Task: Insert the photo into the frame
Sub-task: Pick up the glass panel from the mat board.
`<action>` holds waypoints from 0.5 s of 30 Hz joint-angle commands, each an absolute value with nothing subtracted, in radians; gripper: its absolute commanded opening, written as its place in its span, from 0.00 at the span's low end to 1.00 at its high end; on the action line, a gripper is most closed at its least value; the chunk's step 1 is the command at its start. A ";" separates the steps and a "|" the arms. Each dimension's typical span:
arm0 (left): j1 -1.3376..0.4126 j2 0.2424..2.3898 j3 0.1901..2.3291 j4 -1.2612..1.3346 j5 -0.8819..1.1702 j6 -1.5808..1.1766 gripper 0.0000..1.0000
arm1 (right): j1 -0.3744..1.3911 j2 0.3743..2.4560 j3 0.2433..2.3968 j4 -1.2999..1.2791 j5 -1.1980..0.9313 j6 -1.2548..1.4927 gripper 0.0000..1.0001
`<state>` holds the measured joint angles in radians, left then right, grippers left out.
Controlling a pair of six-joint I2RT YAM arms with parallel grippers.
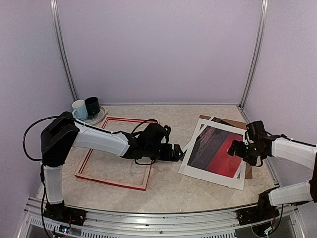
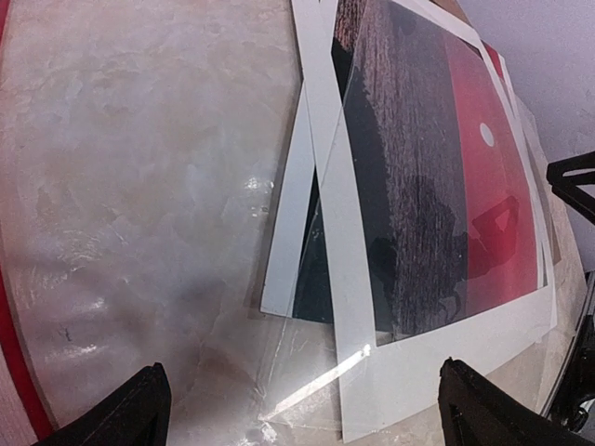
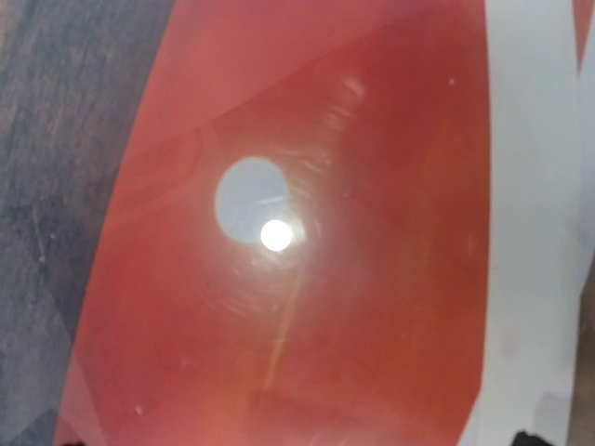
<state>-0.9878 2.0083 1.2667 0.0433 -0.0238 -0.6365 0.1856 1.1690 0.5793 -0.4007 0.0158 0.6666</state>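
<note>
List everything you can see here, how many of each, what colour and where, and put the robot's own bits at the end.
frame: one, red face, flat on the table's left half
photo: one, red sunset over dark sea with a white margin, face up on the right
backing board: one, brown, under the photo, corners showing
white mat: one, window-cut, on top of the photo
mugs: two, one pale and one dark, back left corner
plate: one, pale, under the mugs
table: one, beige marbled
left pincer: one, black, open, low between frame and photo
right pincer: one, black, over the photo's right part; open
</note>
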 commanded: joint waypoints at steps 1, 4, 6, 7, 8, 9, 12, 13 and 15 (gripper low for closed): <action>-0.988 2.063 1.335 0.033 0.043 -0.679 0.99 | 0.181 1.187 0.560 -0.356 0.002 0.666 0.99; -0.988 2.090 1.360 0.017 0.075 -0.691 0.99 | 0.181 1.199 0.559 -0.347 -0.026 0.660 0.99; -0.988 2.102 1.366 0.009 0.089 -0.701 0.99 | 0.181 1.208 0.558 -0.342 -0.026 0.656 0.99; -0.988 2.103 1.367 0.007 0.095 -0.706 0.99 | 0.181 1.212 0.558 -0.340 -0.025 0.653 0.99; -0.987 2.103 1.367 0.004 0.101 -0.709 0.99 | 0.181 1.217 0.557 -0.339 -0.022 0.651 0.99; -0.988 2.104 1.368 0.003 0.105 -0.712 0.99 | 0.181 1.222 0.556 -0.336 -0.020 0.648 0.99; -0.987 2.114 1.384 -0.035 0.111 -0.715 0.99 | 0.181 1.243 0.553 -0.325 -0.021 0.643 0.99; -0.986 2.121 1.393 -0.048 0.116 -0.717 0.99 | 0.181 1.251 0.550 -0.321 -0.021 0.643 0.99; -0.985 2.137 1.411 -0.071 0.133 -0.715 0.99 | 0.181 1.266 0.546 -0.312 -0.023 0.641 0.99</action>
<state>-0.9878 2.0945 1.3636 -0.0086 0.0929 -0.7067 0.1856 1.2396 0.5667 -0.3431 -0.0196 0.6514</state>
